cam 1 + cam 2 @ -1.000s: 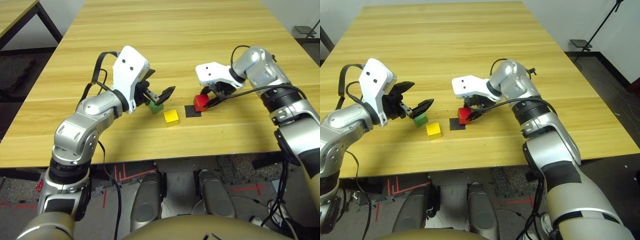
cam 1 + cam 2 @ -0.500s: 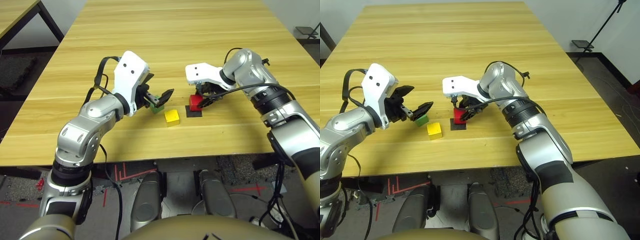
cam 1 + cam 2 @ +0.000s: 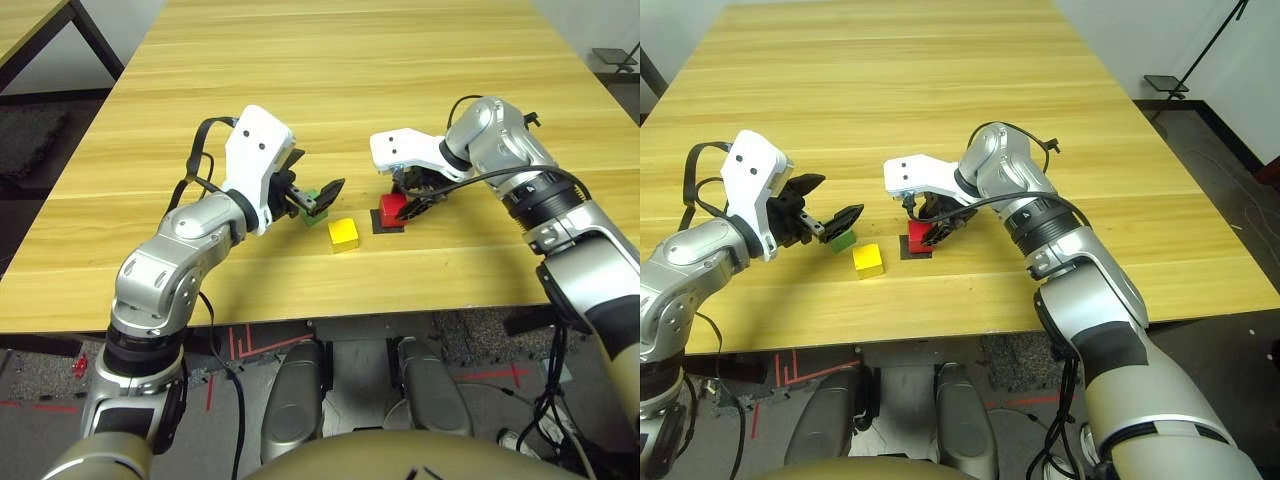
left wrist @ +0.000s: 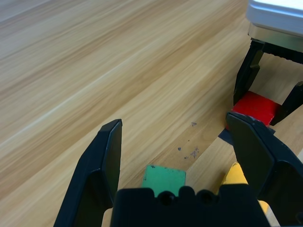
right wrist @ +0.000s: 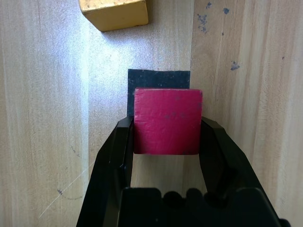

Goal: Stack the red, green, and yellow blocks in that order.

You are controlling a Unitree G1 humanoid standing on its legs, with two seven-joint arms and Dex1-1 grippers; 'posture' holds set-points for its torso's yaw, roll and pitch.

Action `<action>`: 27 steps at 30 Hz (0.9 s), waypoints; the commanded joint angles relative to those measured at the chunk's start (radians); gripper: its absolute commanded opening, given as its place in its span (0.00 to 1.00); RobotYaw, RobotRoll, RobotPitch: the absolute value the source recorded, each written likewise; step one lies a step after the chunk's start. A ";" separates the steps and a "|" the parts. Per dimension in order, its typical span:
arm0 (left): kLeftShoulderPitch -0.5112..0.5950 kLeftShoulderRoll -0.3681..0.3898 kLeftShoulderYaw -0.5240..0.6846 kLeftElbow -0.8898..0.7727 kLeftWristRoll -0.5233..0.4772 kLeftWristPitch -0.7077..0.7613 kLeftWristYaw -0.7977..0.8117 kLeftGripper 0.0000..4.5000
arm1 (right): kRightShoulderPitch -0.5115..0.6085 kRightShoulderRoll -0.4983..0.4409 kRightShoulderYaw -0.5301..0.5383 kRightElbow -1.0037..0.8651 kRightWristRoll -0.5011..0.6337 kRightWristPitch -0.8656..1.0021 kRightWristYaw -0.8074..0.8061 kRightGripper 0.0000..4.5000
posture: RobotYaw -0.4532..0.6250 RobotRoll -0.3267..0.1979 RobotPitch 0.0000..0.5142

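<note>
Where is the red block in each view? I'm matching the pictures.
Left eye view: red block right of centre, in the right gripper.
Right eye view: just left of centre.
Left wrist view: far right.
Right wrist view: centre.
Shared landmark: black square patch under it.

right gripper (image 3: pixel 931 226) clamps the red block (image 3: pixel 920 234) over the black patch (image 3: pixel 914 247); left gripper (image 3: pixel 825 214), fingers spread, sits by the green block (image 3: pixel 843 240), yellow block (image 3: pixel 868 260) nearer.

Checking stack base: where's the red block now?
The red block is clamped in the right pincer over the black patch, right of the yellow block.
</note>
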 commanded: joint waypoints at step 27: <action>-0.040 0.196 -0.097 0.283 0.056 -0.013 -0.244 1.00 | -0.043 -0.313 -0.297 0.086 0.305 0.006 0.023 0.99 | 0.79 0.32 0.16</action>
